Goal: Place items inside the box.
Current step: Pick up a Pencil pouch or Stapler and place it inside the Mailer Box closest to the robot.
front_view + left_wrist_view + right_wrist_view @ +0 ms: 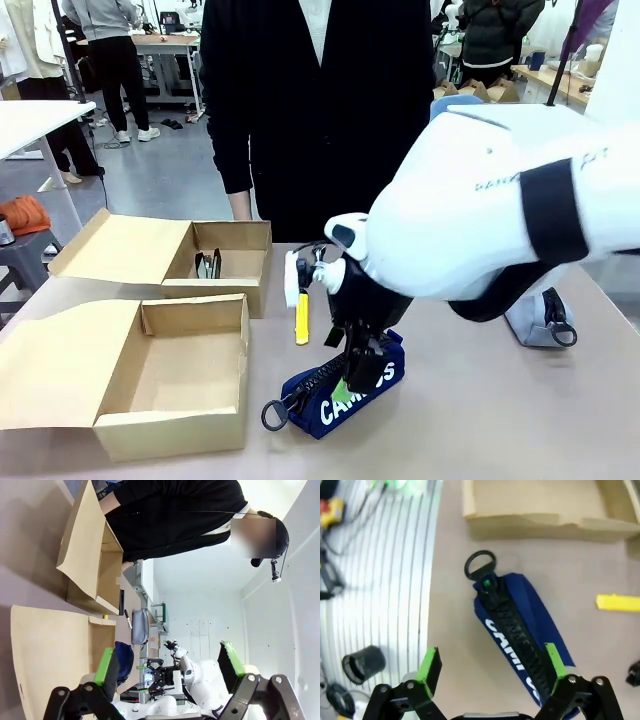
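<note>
Reaching for the navy pouch (325, 405) is the step we judge to be in hand. The right gripper (356, 378) hangs just above it with its jaws wide apart and nothing between them, so no grasp is made yet. We see the pouch lying zip side up on the table (480, 420), just to the right of the near box (170, 430) and close to the near edge. In the right wrist view the pads (430, 667) stand spread, one over bare table and the other over the end of the pouch away from its ring.

The pouch's long axis runs on a slant, from near-left to far-right across the table. Its ring pull (271, 414) points toward the near box and the robot's side, and the white lettering reads along that axis. From the wrist, the axis lies skew to the line between the fingers. We reckon the next move calls for a turn of the wrist and a small sideways shift until the jaws straddle the narrow width near the middle, then a descent, a close and a lift over the box wall.

The yellow utility knife (302, 318) lies just beyond the pouch and apart from it, its length running near to far. Black clip-like tools (208, 264) sit in the far box (240, 235). The left gripper (167, 667) is open too, holding nothing, and faces the boxes
</note>
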You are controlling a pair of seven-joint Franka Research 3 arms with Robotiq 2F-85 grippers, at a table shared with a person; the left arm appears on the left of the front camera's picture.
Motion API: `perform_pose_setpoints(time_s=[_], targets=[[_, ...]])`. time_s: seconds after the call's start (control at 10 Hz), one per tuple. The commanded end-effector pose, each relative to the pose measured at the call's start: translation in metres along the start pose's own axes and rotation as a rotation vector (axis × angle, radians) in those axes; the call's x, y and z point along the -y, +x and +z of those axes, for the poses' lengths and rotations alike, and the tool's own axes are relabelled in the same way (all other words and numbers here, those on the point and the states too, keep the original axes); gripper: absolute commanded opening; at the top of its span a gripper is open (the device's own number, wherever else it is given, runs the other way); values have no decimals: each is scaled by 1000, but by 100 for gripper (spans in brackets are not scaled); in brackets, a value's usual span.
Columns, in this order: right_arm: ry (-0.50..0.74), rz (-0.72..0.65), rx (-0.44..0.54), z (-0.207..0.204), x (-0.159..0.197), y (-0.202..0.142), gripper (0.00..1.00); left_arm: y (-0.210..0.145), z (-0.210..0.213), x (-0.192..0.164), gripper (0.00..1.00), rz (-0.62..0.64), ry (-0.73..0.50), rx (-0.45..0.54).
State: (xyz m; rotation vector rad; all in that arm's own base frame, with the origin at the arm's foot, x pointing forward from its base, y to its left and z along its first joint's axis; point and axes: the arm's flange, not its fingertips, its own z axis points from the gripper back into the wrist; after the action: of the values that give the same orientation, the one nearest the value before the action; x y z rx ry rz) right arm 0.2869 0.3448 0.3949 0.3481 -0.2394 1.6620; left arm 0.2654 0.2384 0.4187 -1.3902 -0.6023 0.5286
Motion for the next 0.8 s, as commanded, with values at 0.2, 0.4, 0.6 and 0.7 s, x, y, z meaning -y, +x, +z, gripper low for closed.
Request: perform_pose_setpoints(time_s=[0.2, 0.4, 0.6, 0.7], targets=[[-26, 130, -89, -36, 41, 0, 100, -1, 0, 1, 100, -20, -22, 3], [-34, 180, -92, -56, 52, -5, 100, -1, 0, 1, 100, -20, -22, 3], [-15, 156, -177, -63, 51, -13, 100, -1, 0, 1, 100, -20, -22, 3], [-28, 151, -174, -60, 50, -14, 100, -1, 0, 1, 100, -20, -22, 3]])
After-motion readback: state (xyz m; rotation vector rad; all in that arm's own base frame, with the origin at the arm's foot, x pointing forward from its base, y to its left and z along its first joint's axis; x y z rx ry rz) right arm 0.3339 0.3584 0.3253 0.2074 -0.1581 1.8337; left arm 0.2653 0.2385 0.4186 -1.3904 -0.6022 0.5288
